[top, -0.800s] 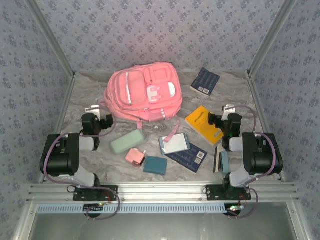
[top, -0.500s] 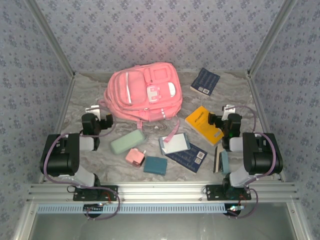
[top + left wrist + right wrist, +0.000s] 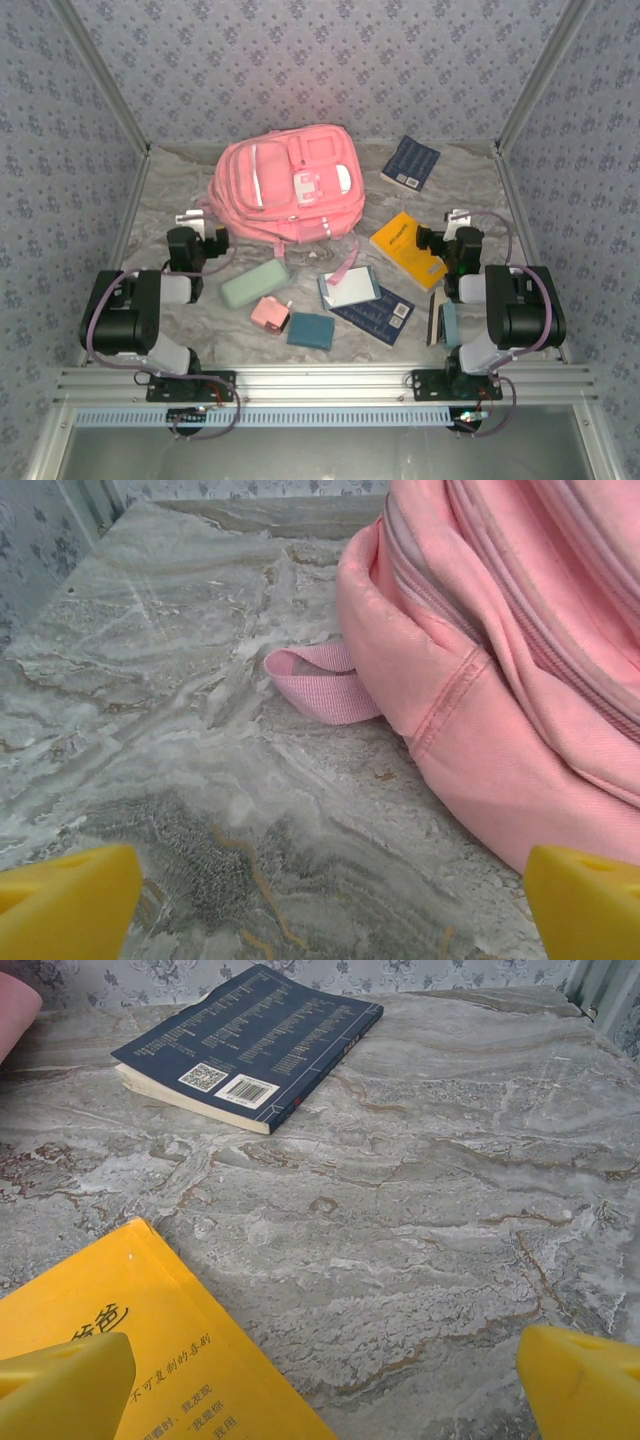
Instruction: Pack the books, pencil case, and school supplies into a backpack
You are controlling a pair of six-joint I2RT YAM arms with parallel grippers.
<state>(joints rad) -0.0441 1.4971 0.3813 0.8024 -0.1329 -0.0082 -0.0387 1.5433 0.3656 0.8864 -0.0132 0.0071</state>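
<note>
We see the left gripper (image 3: 325,905) released and empty beside the pink backpack (image 3: 500,680); the right gripper (image 3: 322,1380) is also released, empty, near the yellow book (image 3: 150,1360)

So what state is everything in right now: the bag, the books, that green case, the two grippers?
backpack: lying front up, looks zipped shut
far navy book: closed, back cover up
yellow book: closed, lying flat
white-and-blue book: closed, lying flat
near navy book: closed, lying flat
pencil case: shut, lying flat
left gripper: open, empty
right gripper: open, empty
</note>
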